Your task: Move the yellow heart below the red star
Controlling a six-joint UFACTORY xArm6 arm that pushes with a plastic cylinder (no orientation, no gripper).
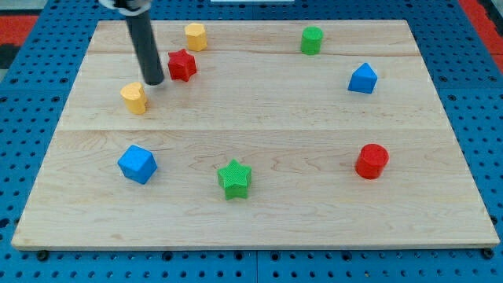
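Yellow hexagon [196, 36], green cylinder [312, 40], blue blocks [137, 164] (two), green star [234, 178], red cylinder [372, 161]

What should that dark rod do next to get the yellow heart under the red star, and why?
Probably swing my tip round to the view's left of the yellow heart, then nudge it rightward. The heart lies down-left of the red star, and my tip now stands between them, on the wrong side for pushing.

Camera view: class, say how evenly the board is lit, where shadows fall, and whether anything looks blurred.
In the camera view the wooden board is lit softly and evenly, with no glare; the green star and red cylinder cast only small shadows at their bases; my tip, between the yellow heart and red star, looks slightly blurred, the rod's top slightly soft.
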